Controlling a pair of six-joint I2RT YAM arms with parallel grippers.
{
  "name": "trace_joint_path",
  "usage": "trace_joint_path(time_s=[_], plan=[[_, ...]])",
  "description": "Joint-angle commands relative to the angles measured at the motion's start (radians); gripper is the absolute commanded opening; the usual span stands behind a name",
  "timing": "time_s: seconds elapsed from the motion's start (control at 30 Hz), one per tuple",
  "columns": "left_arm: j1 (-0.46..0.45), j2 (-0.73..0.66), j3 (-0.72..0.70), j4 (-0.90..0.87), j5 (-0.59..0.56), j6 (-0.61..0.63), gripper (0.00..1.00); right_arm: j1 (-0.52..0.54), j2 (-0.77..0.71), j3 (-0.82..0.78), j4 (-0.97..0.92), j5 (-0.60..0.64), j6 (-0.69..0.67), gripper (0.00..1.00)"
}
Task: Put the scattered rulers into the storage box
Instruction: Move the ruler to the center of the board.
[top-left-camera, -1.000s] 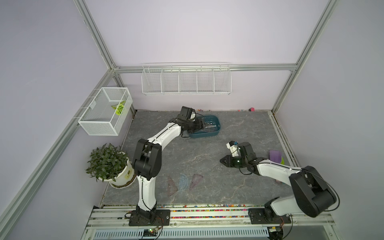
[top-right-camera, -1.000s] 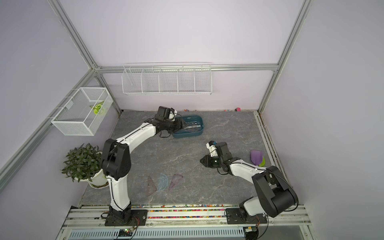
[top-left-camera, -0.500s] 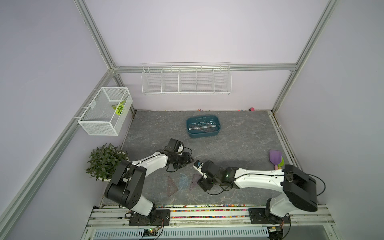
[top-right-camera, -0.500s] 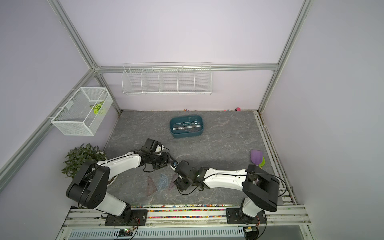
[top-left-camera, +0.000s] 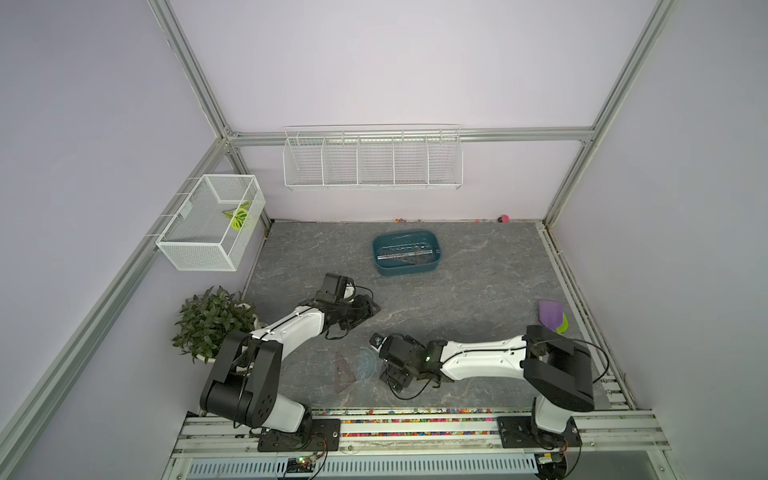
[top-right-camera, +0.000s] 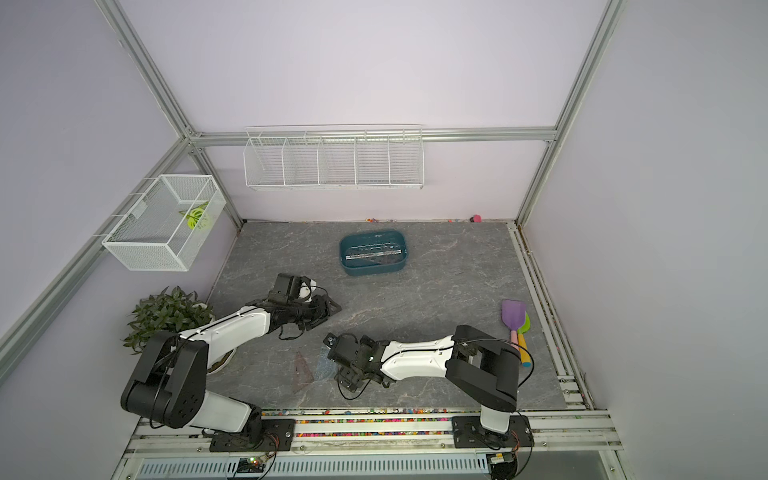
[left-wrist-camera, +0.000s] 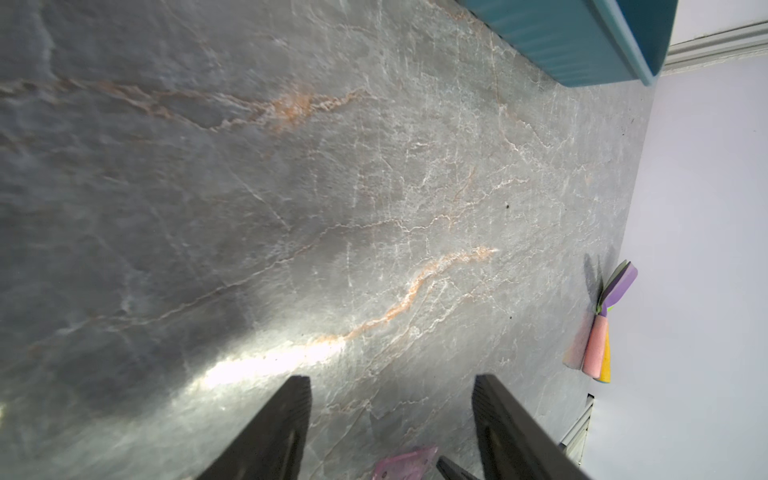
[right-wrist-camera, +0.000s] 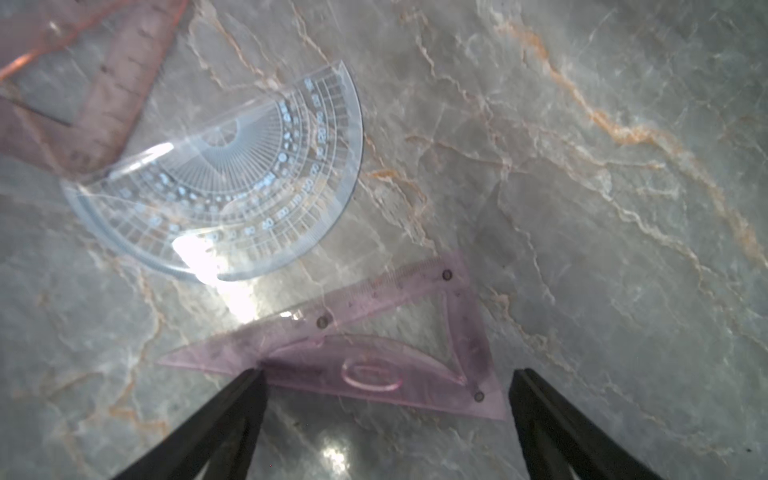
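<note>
The teal storage box (top-left-camera: 405, 271) stands at the back middle with clear straight rulers (top-left-camera: 401, 254) lying inside; its wall also shows in the left wrist view (left-wrist-camera: 582, 37). Near the front lie a brownish triangle (top-left-camera: 344, 374) and a bluish protractor (top-left-camera: 365, 365). My right gripper (top-left-camera: 397, 376) is beside them, low over the floor. Its wrist view shows it open (right-wrist-camera: 388, 372) around a purple triangle (right-wrist-camera: 374, 332); one fingertip (right-wrist-camera: 249, 386) touches that triangle's edge. The protractor (right-wrist-camera: 224, 178) lies just beyond. My left gripper (top-left-camera: 373, 309) is open (left-wrist-camera: 390, 377); a pink translucent piece (left-wrist-camera: 405, 463) shows between its finger bases.
A potted plant (top-left-camera: 212, 320) stands at the left edge behind the left arm. Purple and green toy scoops (top-left-camera: 550, 318) lie by the right wall. White wire baskets hang on the back wall (top-left-camera: 372, 160) and the left wall (top-left-camera: 212, 226).
The left arm came from the storage box to mid-floor. The right arm swung from the right side to the front rulers, and its jaws opened wide.
</note>
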Motion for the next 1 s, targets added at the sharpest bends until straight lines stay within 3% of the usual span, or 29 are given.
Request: trace_joint_path(time_s=[0.0,0.33,0.53,0.67,0.8,0.97], plan=[[0.007,0.024,-0.004,0.026,0.027,0.006,0.67,-0.03,0.028,-0.001,-0.001,0.016,0.01,0.96],[0.005,0.083,0.018,0.051,0.072,0.009,0.67,-0.183,-0.017,-0.109,0.065,-0.023,0.05,0.92],[-0.041,0.118,0.071,0.034,0.086,0.031,0.67,-0.302,-0.049,-0.153,0.05,-0.051,0.141,0.84],[-0.087,0.164,0.127,0.02,0.1,0.048,0.67,-0.368,-0.092,-0.191,0.064,-0.108,0.214,0.81],[-0.11,0.202,0.17,-0.004,0.118,0.062,0.67,-0.459,-0.148,-0.246,0.118,-0.204,0.259,0.71],[-0.114,0.202,0.163,-0.039,0.157,0.087,0.67,-0.49,-0.2,-0.257,0.206,-0.363,0.193,0.61]])
